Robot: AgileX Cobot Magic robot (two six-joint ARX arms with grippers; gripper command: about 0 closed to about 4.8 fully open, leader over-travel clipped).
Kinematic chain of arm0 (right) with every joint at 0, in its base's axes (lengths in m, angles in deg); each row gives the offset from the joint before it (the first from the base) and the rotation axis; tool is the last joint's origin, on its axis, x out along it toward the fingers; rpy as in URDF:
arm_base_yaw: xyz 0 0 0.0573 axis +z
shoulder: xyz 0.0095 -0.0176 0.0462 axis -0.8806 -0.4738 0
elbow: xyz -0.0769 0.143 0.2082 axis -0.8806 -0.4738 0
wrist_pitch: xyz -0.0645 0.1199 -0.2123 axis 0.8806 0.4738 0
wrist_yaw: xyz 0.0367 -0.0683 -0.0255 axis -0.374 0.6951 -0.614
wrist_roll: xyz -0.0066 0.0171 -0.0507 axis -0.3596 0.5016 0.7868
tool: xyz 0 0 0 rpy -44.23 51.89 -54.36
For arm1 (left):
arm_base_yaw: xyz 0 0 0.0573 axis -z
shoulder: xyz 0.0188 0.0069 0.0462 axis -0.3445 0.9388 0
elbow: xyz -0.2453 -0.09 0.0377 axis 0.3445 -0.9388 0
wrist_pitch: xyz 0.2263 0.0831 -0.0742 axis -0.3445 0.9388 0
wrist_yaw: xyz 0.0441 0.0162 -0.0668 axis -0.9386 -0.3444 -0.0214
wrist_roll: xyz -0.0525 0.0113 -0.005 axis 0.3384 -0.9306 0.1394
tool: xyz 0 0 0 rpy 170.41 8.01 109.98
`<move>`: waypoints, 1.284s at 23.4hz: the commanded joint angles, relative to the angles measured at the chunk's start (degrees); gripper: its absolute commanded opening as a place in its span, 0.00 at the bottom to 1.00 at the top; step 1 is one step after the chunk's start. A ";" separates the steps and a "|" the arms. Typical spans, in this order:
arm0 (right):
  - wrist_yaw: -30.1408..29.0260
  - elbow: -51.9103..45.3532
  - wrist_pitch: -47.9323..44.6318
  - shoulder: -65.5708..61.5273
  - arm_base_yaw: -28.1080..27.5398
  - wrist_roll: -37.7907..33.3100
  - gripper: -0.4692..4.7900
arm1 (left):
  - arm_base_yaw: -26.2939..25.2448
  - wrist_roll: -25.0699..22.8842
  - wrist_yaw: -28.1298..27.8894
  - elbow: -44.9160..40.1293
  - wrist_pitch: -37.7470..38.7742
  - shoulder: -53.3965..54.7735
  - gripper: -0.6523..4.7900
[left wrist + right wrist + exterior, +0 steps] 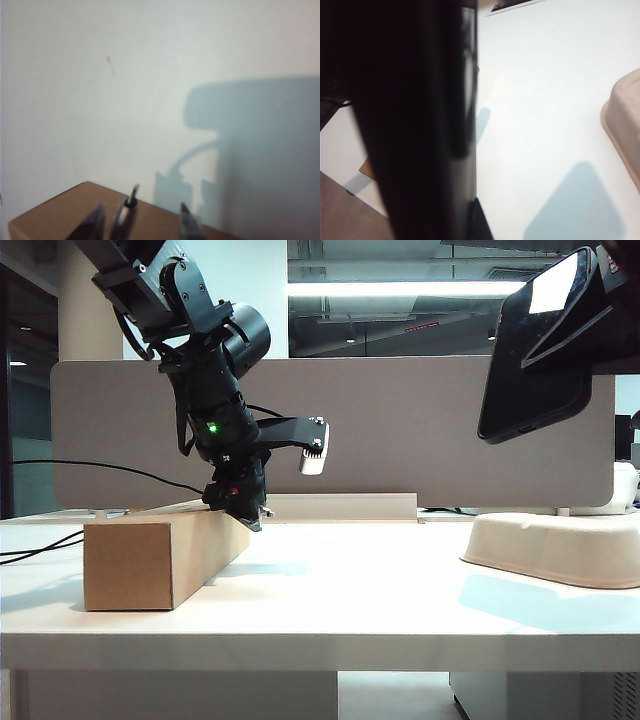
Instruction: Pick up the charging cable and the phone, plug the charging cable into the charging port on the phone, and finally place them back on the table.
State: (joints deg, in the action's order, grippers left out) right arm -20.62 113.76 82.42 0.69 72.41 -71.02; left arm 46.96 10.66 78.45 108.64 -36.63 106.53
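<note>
On the white worktop [330,590] our open left gripper [262,512] should close squarely on the charging cable [131,200] plug atop the cardboard box [150,560], while our right gripper [600,300], closed, holds the phone [535,350] high.

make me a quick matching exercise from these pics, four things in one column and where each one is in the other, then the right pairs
1. phone
2. cardboard box
3. pale tray
4. charging cable

a. on the table's right side
b. its plug tip between the open left gripper's fingers
c. held up in the air by the shut right gripper
d. on the table's left side, under the left gripper

Pairs: 1-c, 2-d, 3-a, 4-b
</note>
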 commanded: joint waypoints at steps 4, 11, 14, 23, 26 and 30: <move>-0.48 0.37 -1.55 0.35 -0.02 0.28 0.08 | -0.04 -0.42 -2.80 0.28 -0.79 -0.04 0.26; -0.46 0.37 -1.36 0.35 -0.02 0.31 0.08 | 0.15 -0.35 -2.95 0.39 -0.76 -0.07 0.11; -0.46 0.37 -1.36 0.35 -0.02 0.37 0.08 | 0.37 0.02 -2.91 0.48 -0.76 -0.37 0.11; -0.42 0.39 -2.95 0.35 -0.04 0.50 0.08 | 1.05 10.88 0.66 3.30 0.70 -6.47 0.11; -0.42 0.39 -4.52 0.35 -0.04 0.48 0.08 | 1.03 20.26 6.32 3.28 1.49 -10.64 0.11; -0.50 0.42 -7.78 0.35 -0.04 0.46 0.08 | 0.98 31.80 18.49 3.21 4.76 -16.28 0.11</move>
State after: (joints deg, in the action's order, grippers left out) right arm -20.62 113.76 79.15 0.69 72.41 -70.91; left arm 47.97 36.92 90.98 111.63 -33.55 91.89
